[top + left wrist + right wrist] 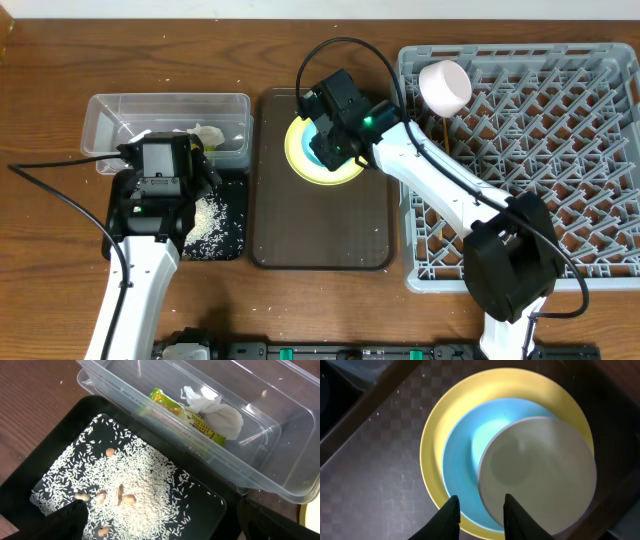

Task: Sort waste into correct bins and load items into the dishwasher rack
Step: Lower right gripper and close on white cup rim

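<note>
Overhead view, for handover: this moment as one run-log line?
left gripper open over rice in black tray | right gripper above pale bowl, blue bowl, yellow plate | wrapper, tissue in clear tub | cup in rack

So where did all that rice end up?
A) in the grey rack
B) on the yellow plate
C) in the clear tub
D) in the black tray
D: the rice lies spread over the black tray, while the clear tub holds only a wrapper and a tissue.

Right gripper partly hides the yellow plate (432, 450); brown tray (320, 235) around lies bare.
</note>
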